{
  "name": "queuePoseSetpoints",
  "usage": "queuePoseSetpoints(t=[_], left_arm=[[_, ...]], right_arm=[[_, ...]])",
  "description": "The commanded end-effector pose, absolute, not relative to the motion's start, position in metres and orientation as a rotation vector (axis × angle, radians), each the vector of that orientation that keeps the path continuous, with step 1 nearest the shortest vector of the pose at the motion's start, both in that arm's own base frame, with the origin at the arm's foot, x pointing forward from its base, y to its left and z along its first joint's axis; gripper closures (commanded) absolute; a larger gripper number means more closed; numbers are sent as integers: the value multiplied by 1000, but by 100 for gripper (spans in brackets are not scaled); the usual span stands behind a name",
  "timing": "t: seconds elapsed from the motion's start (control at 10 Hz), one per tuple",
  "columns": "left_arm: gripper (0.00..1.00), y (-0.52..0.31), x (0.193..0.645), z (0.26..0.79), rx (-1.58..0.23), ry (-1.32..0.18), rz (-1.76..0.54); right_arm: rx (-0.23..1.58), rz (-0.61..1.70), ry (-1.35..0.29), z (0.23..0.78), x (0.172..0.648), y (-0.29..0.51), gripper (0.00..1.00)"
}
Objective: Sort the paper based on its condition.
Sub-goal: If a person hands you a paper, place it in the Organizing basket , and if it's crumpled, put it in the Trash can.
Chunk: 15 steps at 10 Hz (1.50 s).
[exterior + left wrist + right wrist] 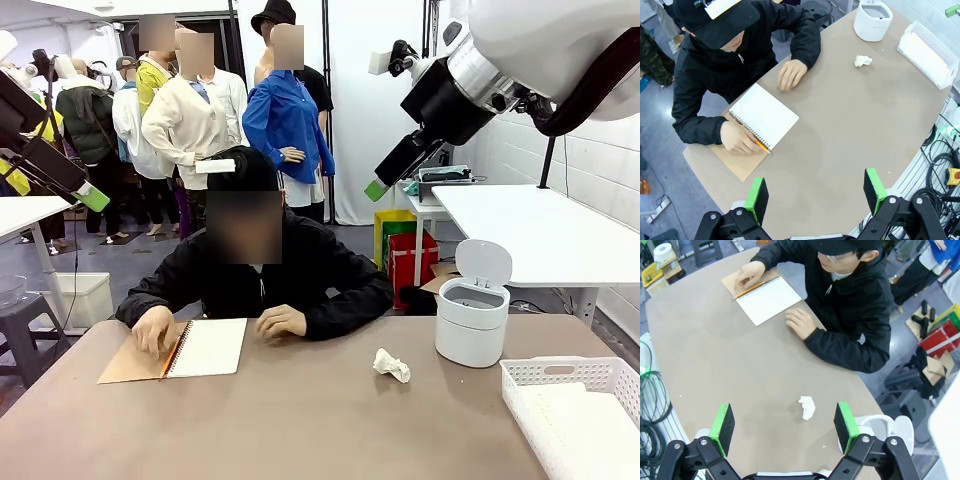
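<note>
One crumpled white paper wad (391, 365) lies on the brown table, left of the white bin; I also see this paper wad (862, 61) from the left wrist and the wad (807, 407) from the right wrist. High over the table my right gripper (784, 424) hangs open, the wad showing far below between its green pads. My left gripper (816, 193) is open too, raised above the table's near side, nothing between its fingers. The person rests both hands by an open spiral notebook (207, 347), one hand beside a pencil (171, 357).
A white bin (471, 320) with its lid flipped up stands at the right of the table. A white slotted basket (573, 412) sits at the near right corner. The person sits at the far edge. Bare tabletop (300, 420) spans the middle and front.
</note>
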<state>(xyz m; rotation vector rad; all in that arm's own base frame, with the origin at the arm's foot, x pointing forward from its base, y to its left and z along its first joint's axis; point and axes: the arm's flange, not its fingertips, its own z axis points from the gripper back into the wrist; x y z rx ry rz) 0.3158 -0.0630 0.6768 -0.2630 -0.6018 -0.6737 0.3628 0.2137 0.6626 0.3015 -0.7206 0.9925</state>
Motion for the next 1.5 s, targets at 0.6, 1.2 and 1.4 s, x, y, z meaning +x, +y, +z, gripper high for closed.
queuePoseSetpoints(t=[0.6,1.2,1.4], left_arm=[[0,-63,316,677,-262,-607,-673],[0,-63,316,677,-262,-607,-673],[0,-63,316,677,-262,-607,-673]], right_arm=[[286,975,-410,590,390,251,0],[198,1112,-191,495,425,239,0],[225,1121,-322,521,424,240,0]])
